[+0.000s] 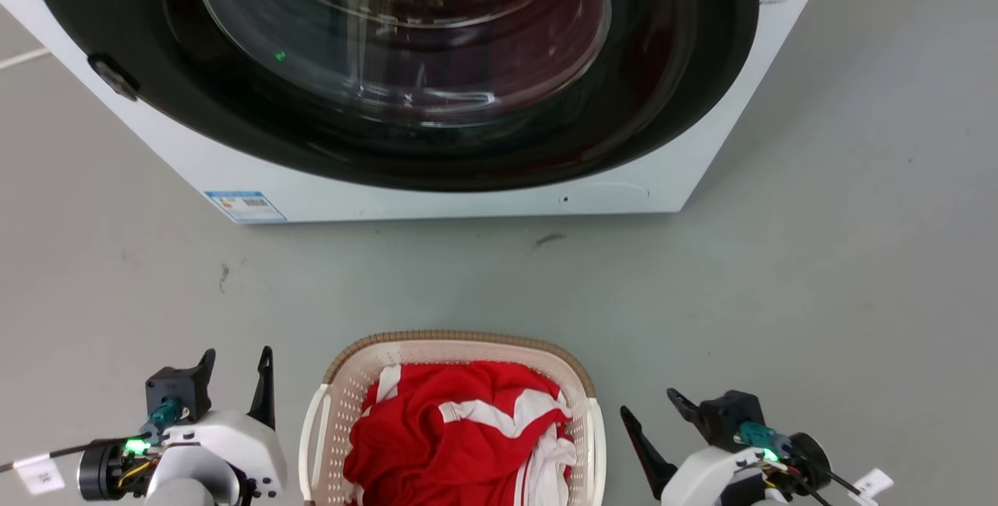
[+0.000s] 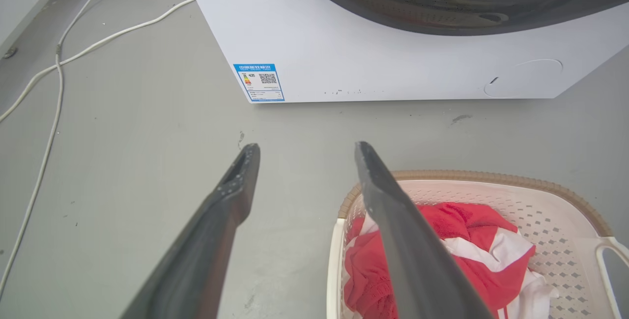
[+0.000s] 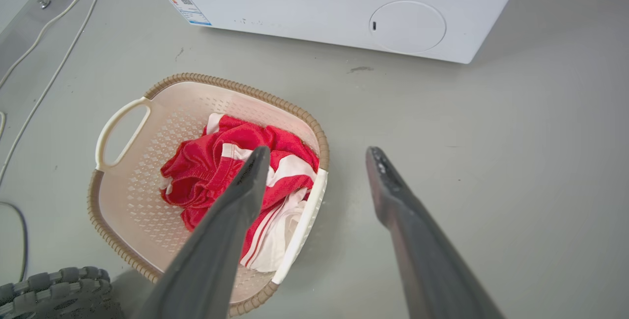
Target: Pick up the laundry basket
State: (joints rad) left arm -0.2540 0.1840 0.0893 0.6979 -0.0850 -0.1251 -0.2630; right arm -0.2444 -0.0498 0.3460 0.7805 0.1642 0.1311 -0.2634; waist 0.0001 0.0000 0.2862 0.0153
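The laundry basket (image 1: 452,337) stands on the grey floor at the bottom centre of the head view, cream with a brown woven rim and white side handles. A red and white garment (image 1: 460,428) lies crumpled inside it. My left gripper (image 1: 236,369) is open to the basket's left, clear of the handle. My right gripper (image 1: 647,405) is open to its right, also apart from it. In the left wrist view the open left gripper (image 2: 307,148) hovers above the floor beside the basket (image 2: 491,177). In the right wrist view the right gripper (image 3: 319,152) is above the basket's (image 3: 221,83) near handle side.
A white washing machine (image 1: 468,206) with a dark round door, shut, stands just beyond the basket. White cables (image 2: 59,63) trail over the floor to the left. A grey ribbed wheel (image 3: 54,284) sits near the basket's corner. Bare floor lies on both sides.
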